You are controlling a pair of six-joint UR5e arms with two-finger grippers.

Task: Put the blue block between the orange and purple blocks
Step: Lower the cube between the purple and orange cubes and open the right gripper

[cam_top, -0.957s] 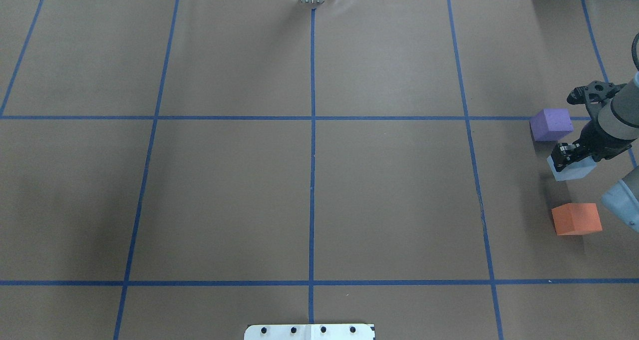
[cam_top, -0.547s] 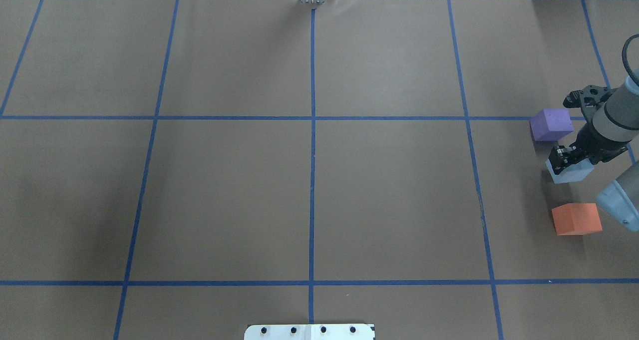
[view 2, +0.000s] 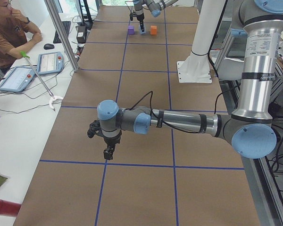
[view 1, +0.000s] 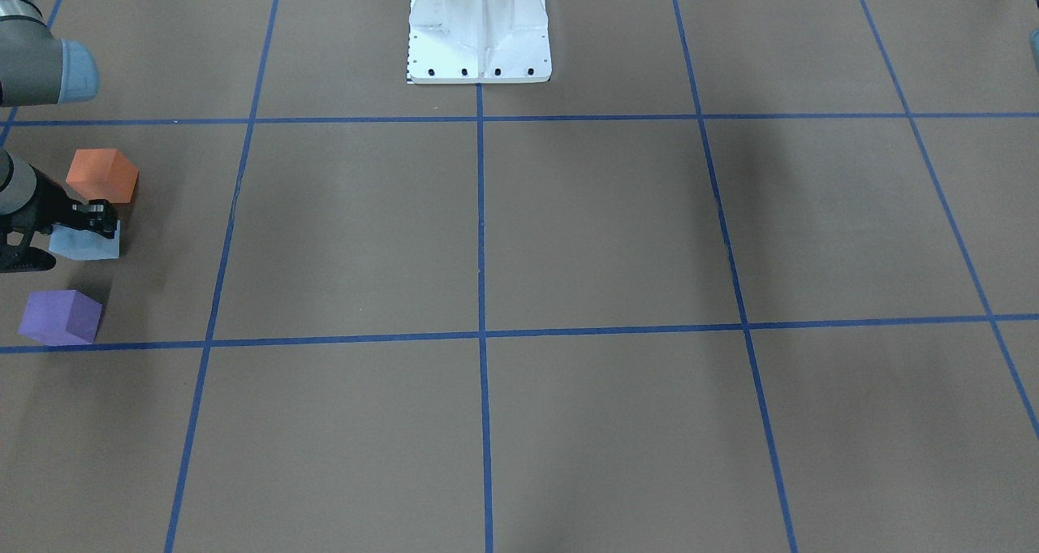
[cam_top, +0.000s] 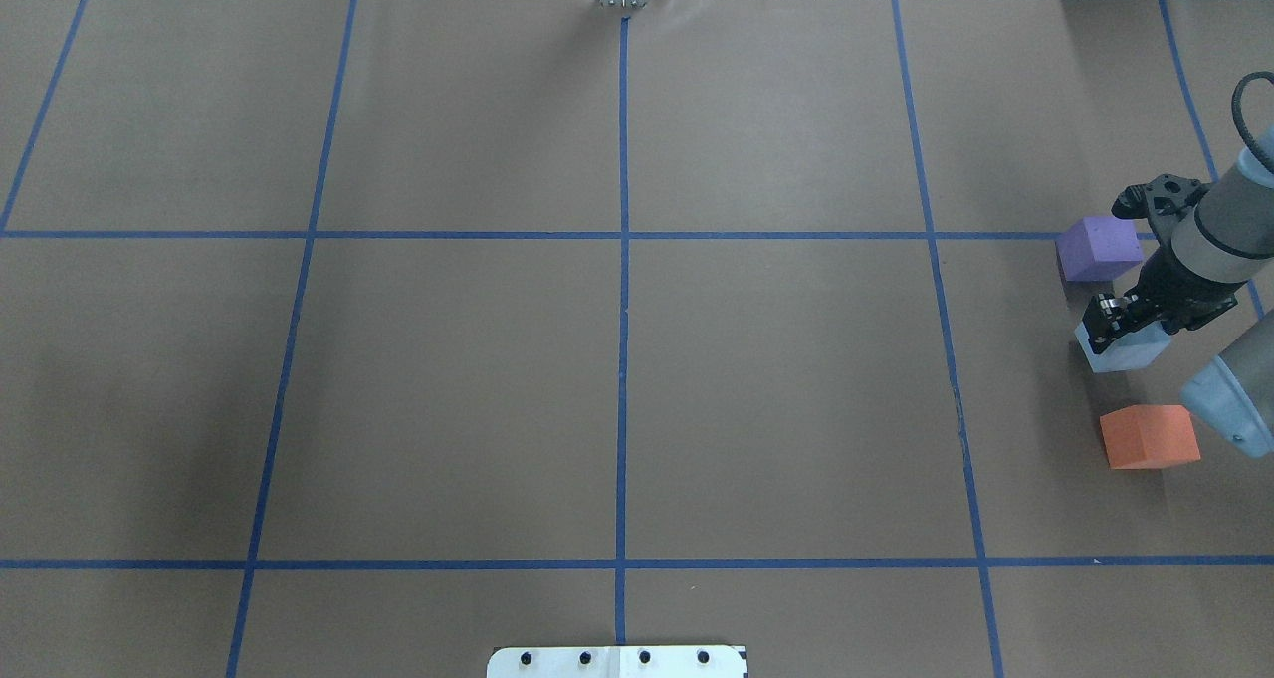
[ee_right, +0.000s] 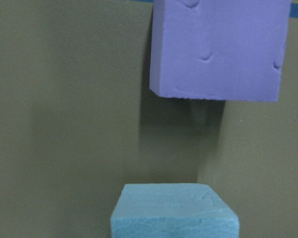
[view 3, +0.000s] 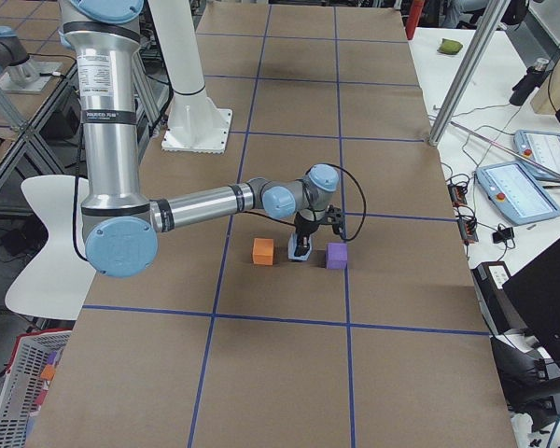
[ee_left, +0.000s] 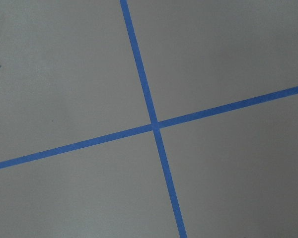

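My right gripper [cam_top: 1110, 320] is shut on the light blue block [cam_top: 1120, 351] and holds it low over the table, in the gap between the purple block [cam_top: 1098, 248] and the orange block [cam_top: 1150, 436]. I cannot tell whether the blue block touches the table. The front-facing view shows the same row: orange block [view 1: 101, 175], blue block [view 1: 85, 243], purple block [view 1: 61, 316]. The right wrist view shows the blue block [ee_right: 174, 210] near and the purple block [ee_right: 218, 49] beyond it. My left gripper [view 2: 108, 151] hangs far away over bare table; I cannot tell if it is open.
Brown paper with a grid of blue tape lines [cam_top: 623, 260] covers the table. The white robot base [view 1: 479, 29] stands at the near middle edge. The left wrist view shows only a tape crossing [ee_left: 155, 125]. An operator [view 2: 9, 33] sits beside the table with tablets.
My right gripper has shifted a little to the left in the overhead view, carrying the blue block with it. The purple and orange blocks have not moved.
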